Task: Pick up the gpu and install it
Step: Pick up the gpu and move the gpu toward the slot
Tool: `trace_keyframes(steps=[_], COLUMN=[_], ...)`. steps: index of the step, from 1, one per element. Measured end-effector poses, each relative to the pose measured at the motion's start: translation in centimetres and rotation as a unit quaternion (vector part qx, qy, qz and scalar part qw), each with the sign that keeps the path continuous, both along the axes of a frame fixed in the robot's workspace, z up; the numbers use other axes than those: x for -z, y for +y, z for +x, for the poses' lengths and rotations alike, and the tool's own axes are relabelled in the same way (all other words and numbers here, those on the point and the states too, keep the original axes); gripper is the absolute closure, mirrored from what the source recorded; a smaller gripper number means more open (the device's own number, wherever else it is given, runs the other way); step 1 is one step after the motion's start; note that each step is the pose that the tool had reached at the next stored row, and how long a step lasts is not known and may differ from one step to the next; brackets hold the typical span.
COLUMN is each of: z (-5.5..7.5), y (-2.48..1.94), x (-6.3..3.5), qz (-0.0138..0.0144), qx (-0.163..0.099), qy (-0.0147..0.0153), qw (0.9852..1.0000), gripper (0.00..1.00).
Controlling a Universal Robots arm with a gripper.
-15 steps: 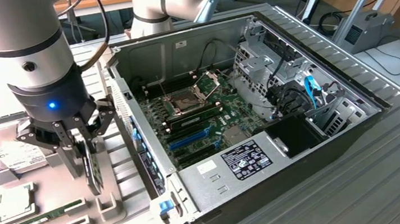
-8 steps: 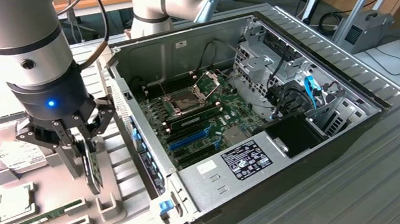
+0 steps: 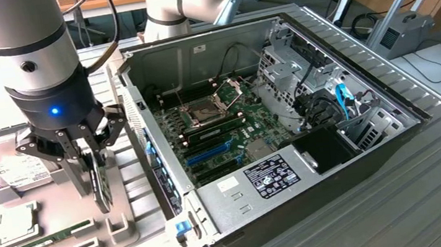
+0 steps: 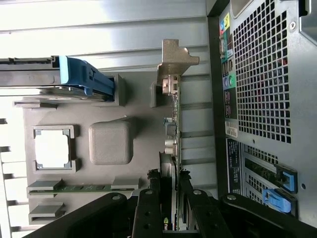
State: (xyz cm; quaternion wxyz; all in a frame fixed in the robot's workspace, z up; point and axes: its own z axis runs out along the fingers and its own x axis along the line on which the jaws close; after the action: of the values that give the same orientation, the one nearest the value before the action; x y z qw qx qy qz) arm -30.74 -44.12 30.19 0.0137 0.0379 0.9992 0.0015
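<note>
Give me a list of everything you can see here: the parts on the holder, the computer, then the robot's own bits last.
gpu: one, green board with a metal bracket, on edge over the holder, between the gripper's fingers
hard drive: one, silver with a white label, on the holder
CPU: one, silver, in a holder pocket
RAM stick: one, green, lying in holder slots
holder: one, grey, on the exterior view's left of the case
computer case: one, black, side open
motherboard: one, green, inside the case
power supply: one, silver, inside the case
gripper: one, black, shut on the gpu
robot arm: one, silver and black
</note>
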Motion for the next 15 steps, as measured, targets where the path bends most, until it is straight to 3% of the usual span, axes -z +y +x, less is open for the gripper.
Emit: trace_keyframes(steps=[11, 15], z=[0.0, 0.0], y=[0.1, 0.18], x=[-0.66, -1.23], qz=[-0.0014, -0.0031], qx=[0.0, 0.0], qy=[0.0, 0.0], qw=[1.0, 1.0], gripper=[0.74, 0.74])
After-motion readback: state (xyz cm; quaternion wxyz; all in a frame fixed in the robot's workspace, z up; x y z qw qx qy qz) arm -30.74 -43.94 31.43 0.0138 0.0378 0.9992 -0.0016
